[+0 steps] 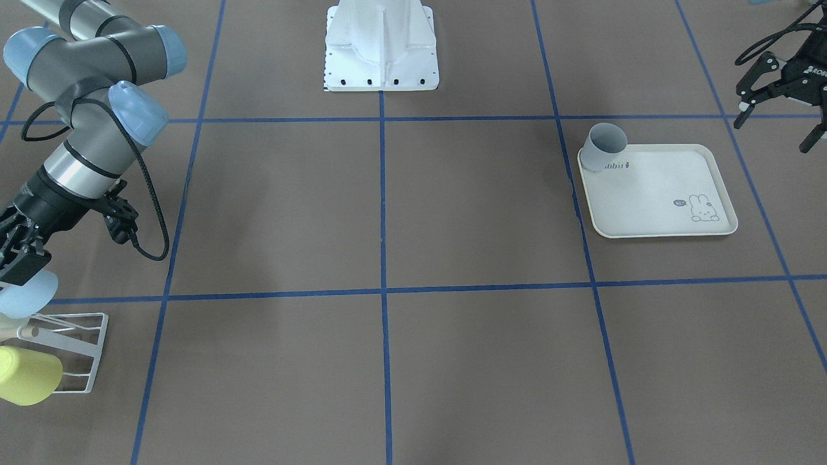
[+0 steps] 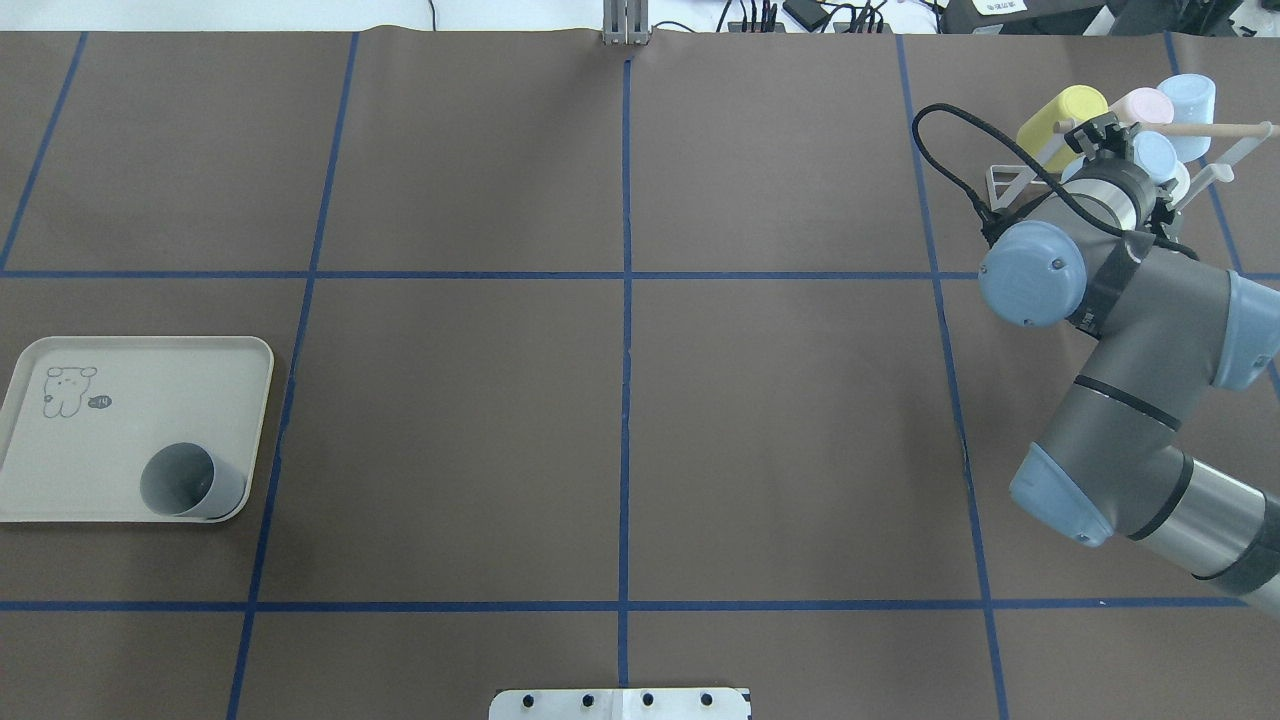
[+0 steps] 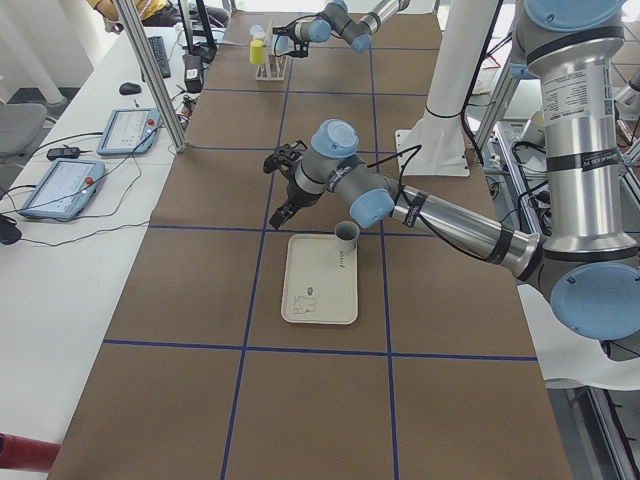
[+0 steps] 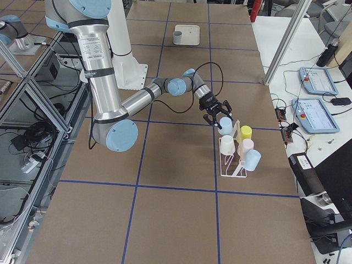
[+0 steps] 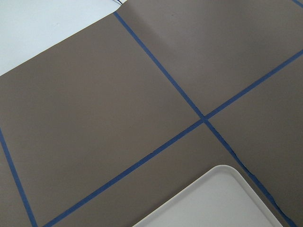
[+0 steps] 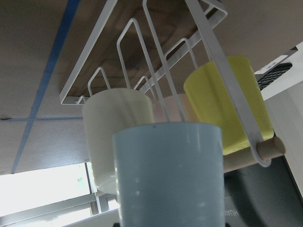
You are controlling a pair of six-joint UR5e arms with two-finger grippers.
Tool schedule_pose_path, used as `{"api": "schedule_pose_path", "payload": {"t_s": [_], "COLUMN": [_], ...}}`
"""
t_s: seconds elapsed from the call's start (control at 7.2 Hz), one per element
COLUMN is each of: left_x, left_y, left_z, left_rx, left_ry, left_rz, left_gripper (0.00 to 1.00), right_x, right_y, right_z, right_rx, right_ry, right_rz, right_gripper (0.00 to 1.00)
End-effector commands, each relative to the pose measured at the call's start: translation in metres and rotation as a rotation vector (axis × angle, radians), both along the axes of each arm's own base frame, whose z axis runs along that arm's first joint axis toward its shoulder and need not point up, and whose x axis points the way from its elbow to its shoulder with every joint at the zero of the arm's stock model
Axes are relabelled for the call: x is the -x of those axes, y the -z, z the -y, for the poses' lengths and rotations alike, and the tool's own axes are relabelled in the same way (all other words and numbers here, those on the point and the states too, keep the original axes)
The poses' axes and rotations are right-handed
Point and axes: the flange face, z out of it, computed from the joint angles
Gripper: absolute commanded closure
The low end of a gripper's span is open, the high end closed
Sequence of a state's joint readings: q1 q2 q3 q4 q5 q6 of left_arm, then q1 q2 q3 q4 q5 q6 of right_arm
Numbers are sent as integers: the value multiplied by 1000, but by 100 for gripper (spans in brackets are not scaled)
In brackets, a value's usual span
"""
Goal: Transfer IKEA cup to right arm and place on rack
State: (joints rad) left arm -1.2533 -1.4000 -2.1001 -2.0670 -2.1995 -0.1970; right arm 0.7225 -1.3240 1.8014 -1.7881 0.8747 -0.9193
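My right gripper (image 1: 19, 266) is at the near end of the white wire rack (image 1: 79, 352), shut on a light-blue IKEA cup (image 1: 24, 296) (image 6: 168, 175) held right against the rack's prongs (image 6: 132, 42). The rack carries a yellow cup (image 1: 27, 384) (image 6: 227, 104), a white cup (image 6: 116, 137), a pink cup (image 2: 1142, 104) and another light-blue cup (image 2: 1190, 100). A grey cup (image 1: 604, 147) (image 2: 188, 482) stands at a corner of the cream rabbit-print tray (image 1: 665, 200). My left gripper (image 1: 775, 129) hovers open and empty beside that tray.
The robot's white base (image 1: 381, 48) sits at the table's middle edge. Blue tape lines (image 1: 382, 213) divide the brown table cover into squares. The right arm's black cable (image 1: 152, 213) loops beside its forearm. Desks with tablets (image 4: 316, 82) run along the far side.
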Motion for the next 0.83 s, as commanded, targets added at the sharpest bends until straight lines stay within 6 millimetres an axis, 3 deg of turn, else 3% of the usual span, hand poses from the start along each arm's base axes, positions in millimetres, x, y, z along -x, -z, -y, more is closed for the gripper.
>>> {"api": "schedule_pose_path", "payload": {"t_s": [0.0,0.14,0.56,0.69], "left_x": [0,-1,-1,-2], "left_y": [0,-1,-2,1], "left_z": [0,0,1,3], "left_rx": [8,8,12,68], "left_ry": [8,6,8,59], "left_rz": [-7,-7,-7,-44], "left_gripper": [0,0,0,0], "right_x": [11,12,16,25], "right_y": [-7,-7,3,37], "right_z": [0,-1,1,9], "right_rx": [7,7,-9,-57], "right_ry": [26,27,21,10], "right_rz": [-16,-15,6,76], "right_gripper": [34,2,1,1]}}
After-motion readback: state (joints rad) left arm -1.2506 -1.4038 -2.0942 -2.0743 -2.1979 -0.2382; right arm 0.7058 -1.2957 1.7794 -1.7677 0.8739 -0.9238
